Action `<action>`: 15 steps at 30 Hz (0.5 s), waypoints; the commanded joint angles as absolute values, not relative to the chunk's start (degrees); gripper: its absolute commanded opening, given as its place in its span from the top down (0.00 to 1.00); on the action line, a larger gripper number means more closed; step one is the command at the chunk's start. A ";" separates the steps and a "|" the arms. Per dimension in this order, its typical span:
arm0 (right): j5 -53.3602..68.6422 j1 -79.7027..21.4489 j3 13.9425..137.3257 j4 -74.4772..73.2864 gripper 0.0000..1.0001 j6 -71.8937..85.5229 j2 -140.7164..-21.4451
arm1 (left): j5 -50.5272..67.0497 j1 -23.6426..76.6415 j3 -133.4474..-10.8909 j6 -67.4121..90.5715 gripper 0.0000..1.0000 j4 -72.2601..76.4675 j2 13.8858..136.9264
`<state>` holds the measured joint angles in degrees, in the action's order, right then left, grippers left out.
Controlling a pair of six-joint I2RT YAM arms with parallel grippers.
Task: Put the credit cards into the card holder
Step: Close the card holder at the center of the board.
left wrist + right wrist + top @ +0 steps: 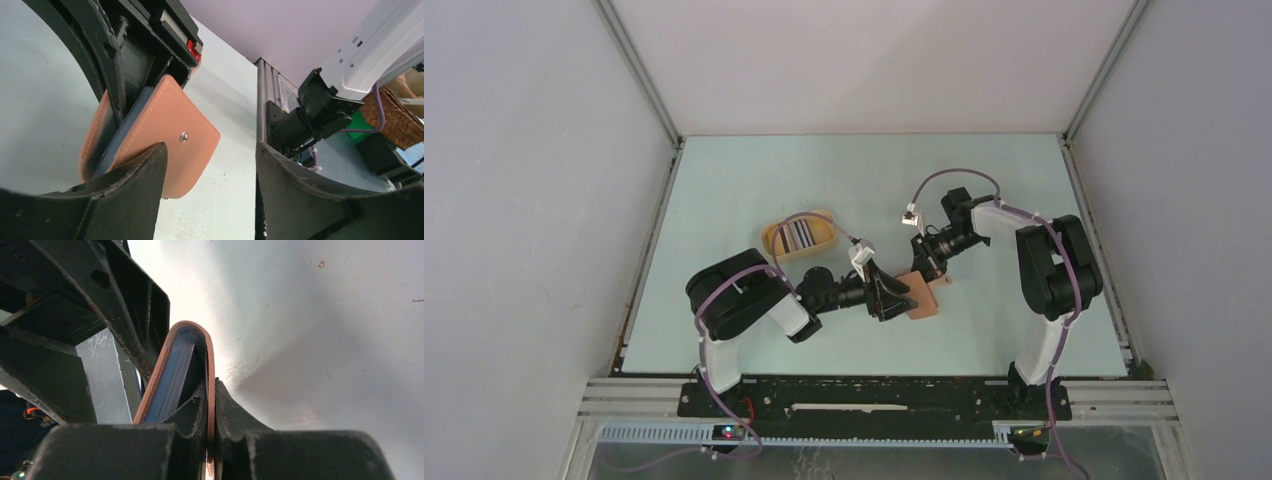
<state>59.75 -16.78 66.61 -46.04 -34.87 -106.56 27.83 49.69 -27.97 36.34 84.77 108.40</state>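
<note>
The reddish-brown card holder (927, 297) is held off the table between the two arms. My right gripper (211, 395) is shut on one leather flap, and the blue-grey inside (175, 375) gapes to its left. In the left wrist view the card holder (175, 125) shows its snap stud (184, 136). My left gripper (210, 167) is open there, one finger (135, 190) in front of the flap's lower edge and nothing between the jaws. The credit cards (802, 234), dark and pale, lie in the yellow tray (774, 240).
The yellow oval tray sits left of centre on the pale green table (754, 190). White walls enclose the table on three sides. An aluminium rail (265, 100) and the right arm's base (310, 115) show in the left wrist view.
</note>
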 commanded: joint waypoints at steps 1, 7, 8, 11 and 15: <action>58.04 -19.60 69.44 -46.63 0.83 -27.44 -108.08 | 24.00 48.82 -29.63 38.30 0.31 85.47 109.53; 48.02 -21.66 71.15 -45.36 0.57 -22.26 -107.71 | 23.31 48.53 -29.84 40.57 0.33 83.90 110.90; 46.94 -21.63 71.19 -44.88 0.54 -21.71 -107.21 | 23.40 48.53 -30.06 40.86 0.33 83.73 111.20; 43.94 -21.48 71.35 -44.23 0.50 -21.20 -105.71 | 23.68 48.32 -31.06 41.67 0.34 82.16 111.82; 38.20 -20.79 71.46 -42.96 0.47 -20.34 -103.14 | 23.82 48.30 -32.18 41.63 0.34 79.24 111.86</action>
<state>42.00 -20.38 69.49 -43.40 -23.62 -108.16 25.58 48.66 -29.43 41.19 82.43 110.91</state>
